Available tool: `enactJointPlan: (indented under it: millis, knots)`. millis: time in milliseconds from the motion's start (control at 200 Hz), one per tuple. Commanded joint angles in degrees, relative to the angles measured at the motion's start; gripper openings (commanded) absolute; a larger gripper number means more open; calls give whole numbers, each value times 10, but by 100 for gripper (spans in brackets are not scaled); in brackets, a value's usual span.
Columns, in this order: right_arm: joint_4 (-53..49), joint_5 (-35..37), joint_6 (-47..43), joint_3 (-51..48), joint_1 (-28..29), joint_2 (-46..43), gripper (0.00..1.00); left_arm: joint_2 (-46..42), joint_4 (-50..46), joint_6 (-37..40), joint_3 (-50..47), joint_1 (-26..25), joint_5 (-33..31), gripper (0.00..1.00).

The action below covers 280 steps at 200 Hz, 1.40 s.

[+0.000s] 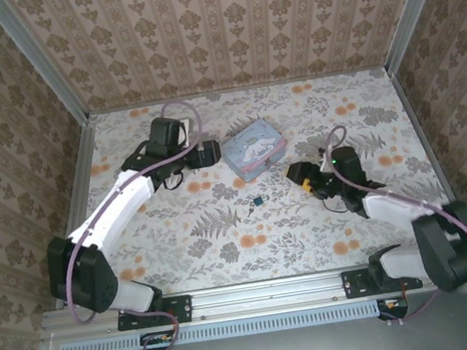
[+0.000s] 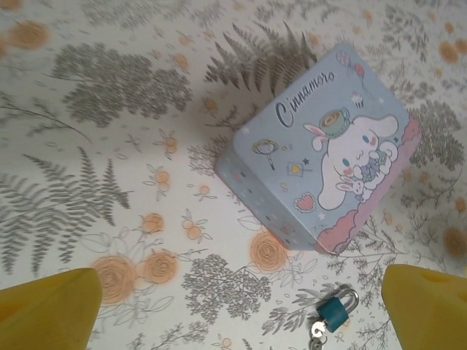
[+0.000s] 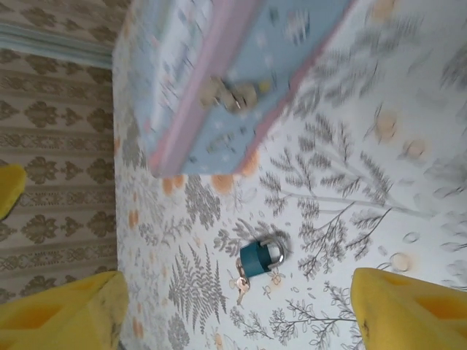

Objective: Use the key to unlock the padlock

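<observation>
Spotting the padlock [image 1: 257, 199] lying flat on the worktop [image 1: 227, 254], near the tin [image 1: 253, 148], at its six o'clock. Finding the key [image 1: 247, 211] right at the lock's base, at about seven o'clock from the body. Cannot tell whether seated in the keyway or merely touching.

Reading the left tool [image 2: 239, 292] as spread wide and empty, hovering by the tin, with the lock at five o'clock in its wrist view. Same for the right tool [image 3: 233, 310]: wide apart, gripping nothing, lock below centre at around six o'clock.

Judging the lock as small, hard and smooth-sided, likely to skid or spin when nudged. Best pinched across the flat faces of the body, not the shackle. Judging the key as thin, stiff and barely proud of the worktop, so awkward to pick. Better taken by the bow, with a narrow, careful close.
</observation>
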Motion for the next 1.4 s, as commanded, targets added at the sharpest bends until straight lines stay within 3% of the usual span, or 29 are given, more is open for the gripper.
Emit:
enactJointPlan:
  millis: [0, 170, 335, 485, 625, 730, 900, 1030, 1070, 1135, 1255, 1320, 1395]
  knots:
    - [-159, 12, -79, 47, -46, -62, 94, -48, -17, 10, -16, 25, -44, 100]
    - [-229, 57, -127, 120, -113, -96, 100, -95, 3, 34, -46, 69, -120, 100]
    - [-225, 193, -173, 158, -130, -100, 100, -137, 101, 89, -121, 121, -170, 100]
    - [-131, 306, -242, 130, -130, -93, 100, -161, 241, 162, -210, 167, -225, 100]
    - [25, 385, -296, 56, -130, -75, 100, -146, 307, 185, -260, 223, -227, 100]
    - [73, 441, -322, 28, -130, -43, 100, -128, 388, 196, -311, 240, -214, 100]
    - [144, 459, -377, -4, -132, 31, 100, -80, 501, 220, -376, 240, -219, 100]
    - [311, 452, -401, -61, -135, 94, 99, -19, 642, 235, -427, 241, -196, 100]
    - [360, 433, -405, -74, -140, 105, 99, -6, 679, 245, -442, 238, -193, 100]
    - [343, 403, -412, -72, -142, 102, 100, 16, 727, 252, -456, 240, -165, 100]
    - [413, 295, -454, -83, -143, 154, 100, 78, 804, 271, -464, 247, -117, 100]
    - [544, 281, -453, -108, -144, 216, 100, 67, 740, 263, -443, 252, -99, 100]
    - [423, 279, -457, -79, -145, 180, 100, 72, 731, 258, -435, 266, -71, 100]
